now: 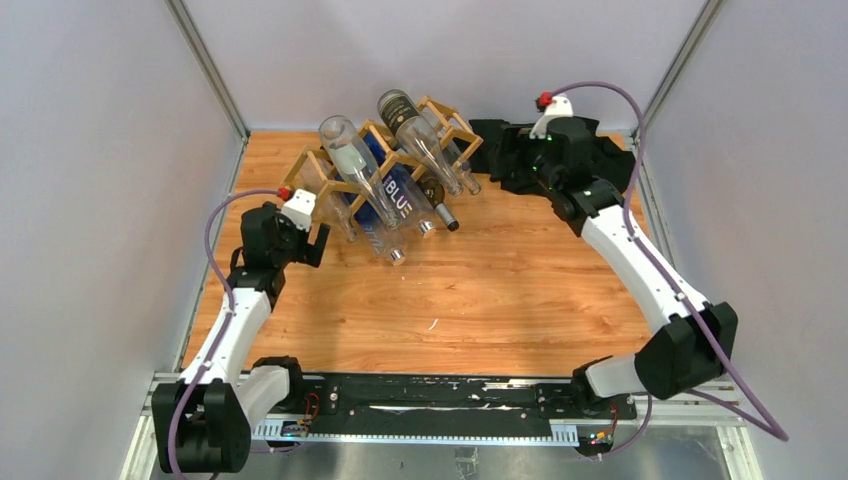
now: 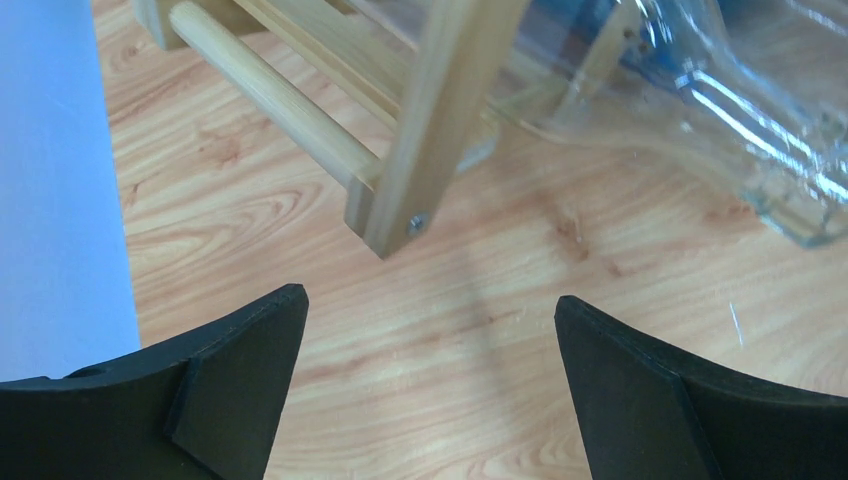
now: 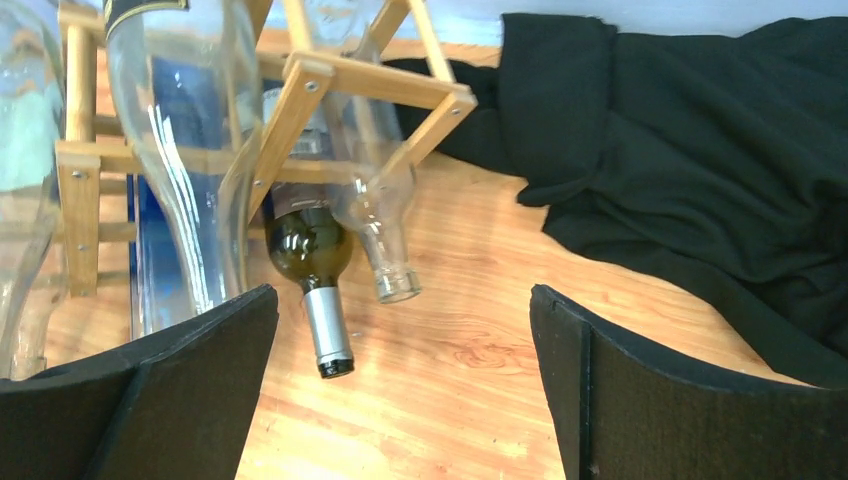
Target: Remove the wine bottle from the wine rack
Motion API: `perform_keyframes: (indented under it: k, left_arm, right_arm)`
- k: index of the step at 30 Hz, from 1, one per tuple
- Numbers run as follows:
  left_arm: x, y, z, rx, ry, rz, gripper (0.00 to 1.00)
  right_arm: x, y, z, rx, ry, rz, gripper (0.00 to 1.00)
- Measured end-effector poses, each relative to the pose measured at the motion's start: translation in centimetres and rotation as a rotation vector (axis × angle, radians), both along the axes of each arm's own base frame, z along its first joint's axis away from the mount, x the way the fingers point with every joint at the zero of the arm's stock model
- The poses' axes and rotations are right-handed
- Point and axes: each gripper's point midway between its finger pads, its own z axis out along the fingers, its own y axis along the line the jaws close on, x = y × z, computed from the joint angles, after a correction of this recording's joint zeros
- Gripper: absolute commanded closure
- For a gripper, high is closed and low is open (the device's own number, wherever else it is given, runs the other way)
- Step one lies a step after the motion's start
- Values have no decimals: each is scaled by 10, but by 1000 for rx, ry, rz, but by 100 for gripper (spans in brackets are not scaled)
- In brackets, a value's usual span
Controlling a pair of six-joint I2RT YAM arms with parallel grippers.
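Left gripper (image 2: 430, 318): jaws spread wide, nothing between them, above the wooden table (image 2: 480, 410). Wine rack (image 2: 432, 120) at 12 o'clock, one slanted stick's foot down on the boards. Clear glass bottle (image 2: 700, 110) at 2 o'clock, behind that stick. Pale wall (image 2: 50, 200) at 9 o'clock.

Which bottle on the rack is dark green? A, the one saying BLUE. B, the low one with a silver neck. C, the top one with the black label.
B: the dark green bottle lies low in the wine rack, silver neck out; the others look clear.
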Motion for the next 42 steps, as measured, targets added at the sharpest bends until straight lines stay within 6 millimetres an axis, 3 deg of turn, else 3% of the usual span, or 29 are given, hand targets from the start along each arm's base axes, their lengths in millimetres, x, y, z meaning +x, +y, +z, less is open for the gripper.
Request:
perform_keyframes:
  k: [6, 16, 27, 33, 37, 42]
  left_arm:
    - [-20, -4, -2, 52, 98, -79, 0]
    - [-23, -32, 86, 1, 62, -246, 0]
    - [-16, -51, 124, -89, 90, -316, 0]
    - [-14, -55, 137, -107, 76, -330, 0]
    - [-14, -56, 133, -115, 94, -334, 0]
    - [-10, -56, 126, -122, 123, -336, 0]
  right_arm:
    - [15, 57, -5, -62, 64, 146, 0]
    - [15, 109, -27, -99, 171, 321, 0]
    - [11, 139, -54, -93, 273, 430, 2]
    - [15, 143, -72, -107, 330, 437, 0]
    - [16, 140, -65, -117, 321, 414, 0]
    - [15, 149, -37, -118, 265, 412, 0]
